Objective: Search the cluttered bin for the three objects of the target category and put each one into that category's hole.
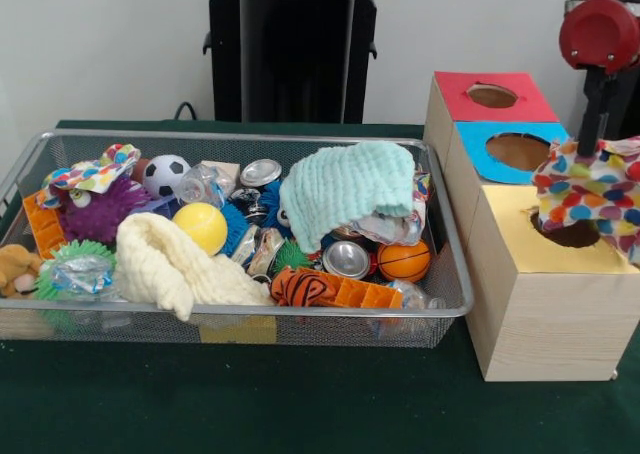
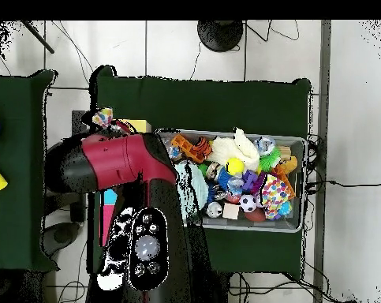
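Observation:
The wire-mesh bin (image 1: 452, 309) is full of clutter; in the overhead view it (image 2: 233, 132) lies right of the arm. One polka-dot fabric piece (image 1: 92, 174) lies at the bin's back left, also seen from above (image 2: 276, 189). My gripper (image 1: 592, 159) hangs at the right over the yellow-topped box (image 1: 520, 259). It is shut on a second polka-dot piece (image 1: 590, 189), which drapes round the fingers just above the round hole (image 1: 575, 234). From above, this piece (image 2: 103, 118) shows beside the red arm. A third piece is not clearly seen.
A mint-green waffle cloth (image 1: 348, 179) and a cream fluffy cloth (image 1: 170, 259) cover parts of the bin among balls, cans and toys. The blue-topped box (image 1: 480, 139) and the red-topped box (image 1: 455, 89) stand behind the yellow one. The pedestal (image 1: 290, 54) is behind the bin.

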`<state>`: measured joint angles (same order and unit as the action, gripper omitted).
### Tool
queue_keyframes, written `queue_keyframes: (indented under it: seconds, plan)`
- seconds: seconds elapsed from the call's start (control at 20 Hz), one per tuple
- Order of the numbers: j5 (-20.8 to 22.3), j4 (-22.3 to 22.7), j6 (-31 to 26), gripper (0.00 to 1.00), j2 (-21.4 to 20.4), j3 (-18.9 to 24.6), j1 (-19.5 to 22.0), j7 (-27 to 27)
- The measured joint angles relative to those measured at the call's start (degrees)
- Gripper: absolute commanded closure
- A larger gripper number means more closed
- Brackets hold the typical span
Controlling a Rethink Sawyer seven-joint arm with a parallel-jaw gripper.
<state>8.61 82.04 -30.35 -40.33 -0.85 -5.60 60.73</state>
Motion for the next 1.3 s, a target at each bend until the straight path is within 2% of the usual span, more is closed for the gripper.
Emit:
queue_keyframes:
  seconds: [0.55,1.3]
  plan:
    - [0.0,1.9,5.2,1.00,2.2,-0.1,0.0,0.0]
    - [0.1,2.0,11.0,1.00,3.8,-0.1,0.0,0.0]
